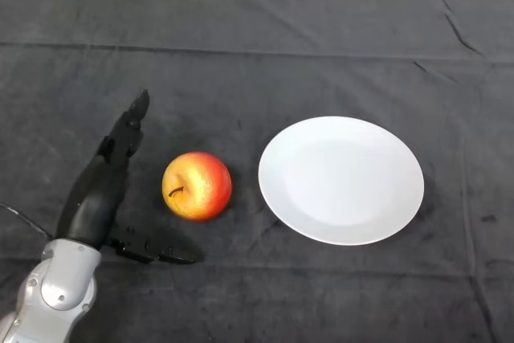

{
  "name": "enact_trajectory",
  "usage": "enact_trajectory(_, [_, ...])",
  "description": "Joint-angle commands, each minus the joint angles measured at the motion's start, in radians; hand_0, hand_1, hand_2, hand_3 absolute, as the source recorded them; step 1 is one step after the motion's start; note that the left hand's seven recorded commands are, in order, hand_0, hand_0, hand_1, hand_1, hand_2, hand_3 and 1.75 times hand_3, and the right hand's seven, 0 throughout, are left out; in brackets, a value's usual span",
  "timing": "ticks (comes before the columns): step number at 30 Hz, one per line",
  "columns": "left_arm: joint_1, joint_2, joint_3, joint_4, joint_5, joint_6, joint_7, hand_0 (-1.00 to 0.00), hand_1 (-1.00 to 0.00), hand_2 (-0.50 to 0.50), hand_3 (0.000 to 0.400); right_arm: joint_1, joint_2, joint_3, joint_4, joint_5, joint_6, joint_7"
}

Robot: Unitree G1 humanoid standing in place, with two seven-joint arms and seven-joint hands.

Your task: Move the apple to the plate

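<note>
Apple [197, 185], red and yellow with its stem turned toward the view's left, lies on the dark cloth [257, 54] near the middle of the table, not yet lifted. Just beside it on the right, with a narrow strip of cloth between, sits the white plate [385, 214], bare and shallow, so the carry looks short and sideways (a small lift should clear the rim, I would judge).

On the apple's other side waits the left hand [100, 194]. Its fingers [128, 130] stretch straight up the view past the fruit's left flank, while the thumb [161, 251] reaches along the cloth below the apple, so the two form a wide open bracket with the apple near its mouth. Nothing is held: a gap of cloth shows between the fingers and the apple's skin, and the thumb seems clear of it too, though its tip comes close beneath.

The spread looks like preparation for a grasp from the left, which would leave the plate side free for setting down.
</note>
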Motion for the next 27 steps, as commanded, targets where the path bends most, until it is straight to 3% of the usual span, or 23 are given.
enact_trajectory(1, [-0.062, 0.011, -0.026, 0.04, 0.022, 0.014, -0.003, 0.0, 0.0, 0.0, 0.0, -0.002, -0.021, -0.0173, -0.006, -0.0098, 0.003, -0.002])
enact_trajectory(22, [-0.12, -0.029, -0.085, 0.126, 0.023, -0.009, -0.014, 0.0, 0.0, 0.0, 0.0, -0.002, -0.021, -0.0175, -0.005, -0.0091, 0.003, -0.0022])
enact_trajectory(24, [-0.12, -0.029, -0.088, 0.129, 0.021, -0.012, -0.017, 0.0, -0.16, 0.08, 0.066, -0.002, -0.021, -0.0176, -0.005, -0.0091, 0.003, -0.0021])
enact_trajectory(25, [-0.121, -0.028, -0.09, 0.13, 0.019, -0.013, -0.019, -0.81, -0.94, 0.06, 0.375, -0.002, -0.021, -0.0176, -0.005, -0.0091, 0.004, -0.0021])
enact_trajectory(26, [-0.121, -0.027, -0.09, 0.131, 0.017, -0.014, -0.022, -1.0, -1.0, 0.0, 0.4, -0.002, -0.021, -0.0176, -0.005, -0.009, 0.004, -0.002])
enact_trajectory(27, [-0.121, -0.026, -0.091, 0.132, 0.015, -0.016, -0.025, -1.0, -1.0, 0.0, 0.4, -0.002, -0.021, -0.0176, -0.005, -0.009, 0.004, -0.002])
